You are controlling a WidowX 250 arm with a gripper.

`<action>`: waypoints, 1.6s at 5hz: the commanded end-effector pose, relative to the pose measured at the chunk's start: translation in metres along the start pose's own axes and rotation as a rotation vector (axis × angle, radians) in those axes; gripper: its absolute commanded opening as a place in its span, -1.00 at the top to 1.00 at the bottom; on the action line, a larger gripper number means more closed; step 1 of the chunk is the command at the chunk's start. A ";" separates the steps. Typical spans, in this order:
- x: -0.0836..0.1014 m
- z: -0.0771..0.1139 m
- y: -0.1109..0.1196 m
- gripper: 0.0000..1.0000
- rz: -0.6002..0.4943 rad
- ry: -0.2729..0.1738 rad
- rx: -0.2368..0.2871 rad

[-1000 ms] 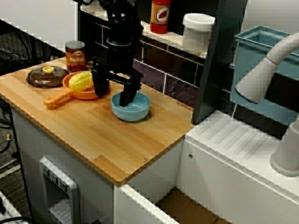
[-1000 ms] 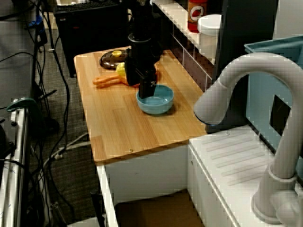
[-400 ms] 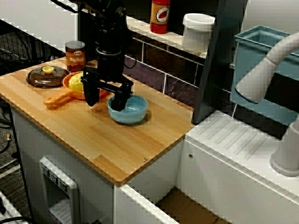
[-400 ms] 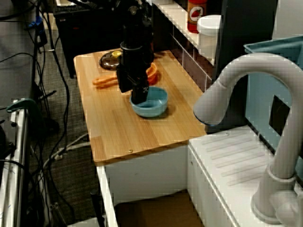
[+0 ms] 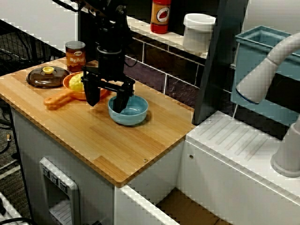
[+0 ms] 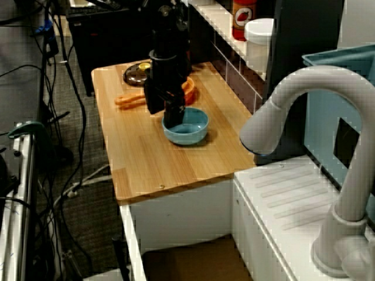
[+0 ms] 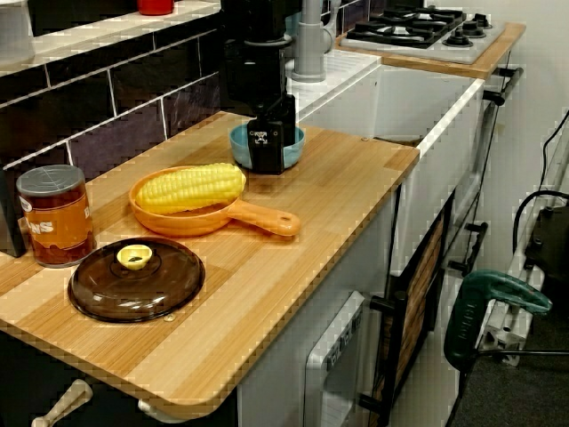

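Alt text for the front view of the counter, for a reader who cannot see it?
A black gripper stands open over the rim of a blue bowl on a wooden counter, one finger inside the bowl, the other outside. Beside it are an orange pan holding corn, a brown lid and a can.

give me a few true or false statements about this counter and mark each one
One finger of the gripper dips inside the blue bowl, the other stands outside its rim. True.
The corn lies in the blue bowl. False: it lies in the orange pan; the bowl looks empty apart from the finger.
The brown lid covers the orange pan. False: it lies flat on the counter beside the pan.
The can stands upright near the tiled wall. True.
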State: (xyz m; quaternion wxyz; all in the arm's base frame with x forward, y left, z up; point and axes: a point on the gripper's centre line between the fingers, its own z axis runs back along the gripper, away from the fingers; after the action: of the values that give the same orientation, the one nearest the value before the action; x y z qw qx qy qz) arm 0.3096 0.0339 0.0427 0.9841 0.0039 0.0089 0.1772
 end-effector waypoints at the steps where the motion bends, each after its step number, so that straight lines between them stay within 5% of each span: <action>1: -0.001 0.016 0.002 -1.00 -0.008 -0.043 -0.011; 8: -0.039 0.009 0.038 -1.00 -0.006 -0.010 -0.029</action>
State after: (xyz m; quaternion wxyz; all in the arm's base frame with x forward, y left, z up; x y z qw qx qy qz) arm 0.2617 0.0515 0.0370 0.9845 -0.0089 0.0265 0.1731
